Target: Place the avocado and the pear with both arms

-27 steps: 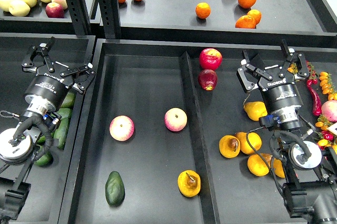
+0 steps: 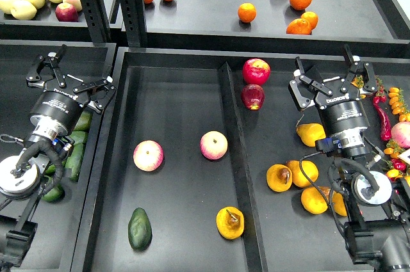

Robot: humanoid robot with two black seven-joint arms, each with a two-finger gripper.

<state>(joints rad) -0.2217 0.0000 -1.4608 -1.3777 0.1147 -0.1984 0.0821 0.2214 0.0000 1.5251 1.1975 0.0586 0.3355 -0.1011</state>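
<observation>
The dark green avocado (image 2: 139, 228) lies at the front left of the middle tray compartment (image 2: 173, 112). The yellow-orange pear (image 2: 230, 223) with its brown patch and stem lies at the front right of the same compartment, by the divider. My left gripper (image 2: 72, 75) is open and empty, over the left tray, well behind and left of the avocado. My right gripper (image 2: 328, 74) is open and empty, over the right compartment, far behind and right of the pear.
Two pink-yellow apples (image 2: 148, 155) (image 2: 214, 145) lie mid-compartment. Two red apples (image 2: 255, 71) sit just right of the divider (image 2: 232, 131). Several yellow pears (image 2: 301, 173) lie under my right arm. Lighter green avocados (image 2: 75, 150) lie under my left arm. Oranges (image 2: 246, 12) are on the back shelf.
</observation>
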